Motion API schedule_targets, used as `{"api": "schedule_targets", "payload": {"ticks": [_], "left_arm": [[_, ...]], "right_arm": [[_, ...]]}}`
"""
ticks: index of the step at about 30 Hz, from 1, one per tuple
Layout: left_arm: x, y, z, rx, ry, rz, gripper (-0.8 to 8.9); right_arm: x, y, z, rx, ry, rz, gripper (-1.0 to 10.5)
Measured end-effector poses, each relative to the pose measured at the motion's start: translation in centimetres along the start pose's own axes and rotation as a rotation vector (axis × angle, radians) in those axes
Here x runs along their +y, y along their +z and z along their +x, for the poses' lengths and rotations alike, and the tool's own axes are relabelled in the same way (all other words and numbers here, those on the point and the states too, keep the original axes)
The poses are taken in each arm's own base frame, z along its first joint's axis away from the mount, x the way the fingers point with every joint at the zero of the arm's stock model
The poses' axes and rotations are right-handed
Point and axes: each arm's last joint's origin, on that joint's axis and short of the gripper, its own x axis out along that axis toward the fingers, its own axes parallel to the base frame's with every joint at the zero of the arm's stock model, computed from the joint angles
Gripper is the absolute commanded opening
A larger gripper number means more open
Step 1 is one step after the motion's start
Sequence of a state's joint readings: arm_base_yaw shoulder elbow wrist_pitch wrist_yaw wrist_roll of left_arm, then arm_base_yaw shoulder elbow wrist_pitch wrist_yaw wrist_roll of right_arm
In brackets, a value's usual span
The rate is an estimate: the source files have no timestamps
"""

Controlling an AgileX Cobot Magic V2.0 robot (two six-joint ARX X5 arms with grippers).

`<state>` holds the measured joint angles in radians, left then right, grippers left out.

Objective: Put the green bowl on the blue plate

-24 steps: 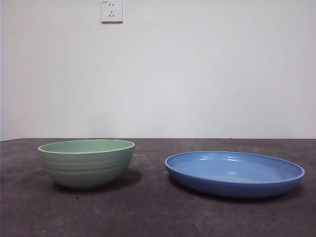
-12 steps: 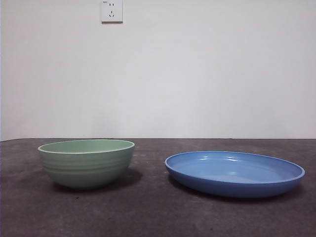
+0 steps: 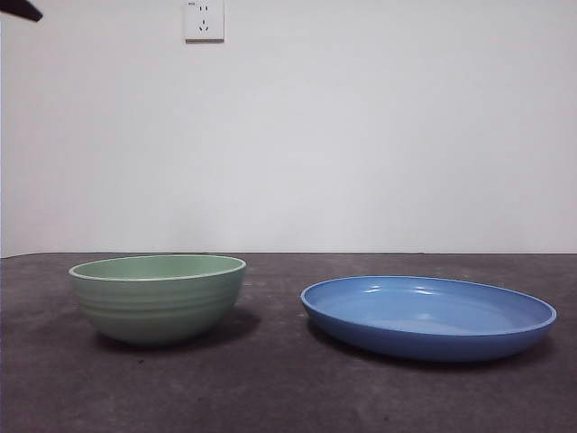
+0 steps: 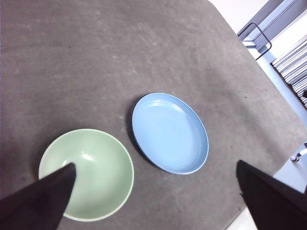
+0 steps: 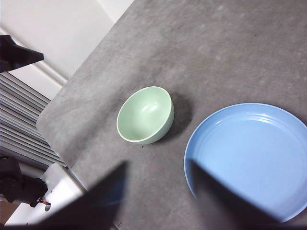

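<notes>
The green bowl [image 3: 158, 298] sits upright on the dark grey table [image 3: 270, 388], and the blue plate [image 3: 428, 317] lies flat beside it with a bare strip of table between them — the two are near each other but not touching. The bowl is empty, its paler rim unbroken all the way round, and so is the plate. The left gripper [image 4: 153, 191] hangs high above both dishes with its jaws spread wide and holding nothing; one jaw tip lies over the near rim of the bowl [image 4: 86, 173] in the wrist picture, the other stands well off to the far side of the plate [image 4: 170, 132], so that the plate and most of the bowl show in the gap between the two jaws. The right gripper [image 5: 158, 191] is also raised well above the table, its jaws parted and empty — the bowl [image 5: 145, 115] shows beyond the tip of one jaw, while the other jaw overlaps the near edge of the plate [image 5: 249, 158]. Neither gripper touches a dish. In the front view a small black tip [image 3: 20, 10] shows at the top corner on the bowl's side; which arm it belongs to cannot be told from that view. On the white wall [image 3: 361, 135] behind the table, a white socket [image 3: 204, 19] sits above the bowl's side.
</notes>
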<state>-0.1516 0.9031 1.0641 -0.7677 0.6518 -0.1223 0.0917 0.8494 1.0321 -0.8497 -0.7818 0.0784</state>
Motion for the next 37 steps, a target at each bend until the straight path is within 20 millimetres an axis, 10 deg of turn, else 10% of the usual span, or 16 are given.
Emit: {"api": "schedule_targets", "payload": {"ticks": [16,37], "left_arm": [[2.3,0.3,2.5,0.085,0.153,-0.058,6.24],[11.5,-2.5,15.0,0.484,0.32,-0.241,6.21]], "right_arm": [[0.0,0.0,0.0,0.002,0.0,-0.002,6.1],[0.0,0.0,0.0,0.002,0.0,-0.002,6.1]]}}
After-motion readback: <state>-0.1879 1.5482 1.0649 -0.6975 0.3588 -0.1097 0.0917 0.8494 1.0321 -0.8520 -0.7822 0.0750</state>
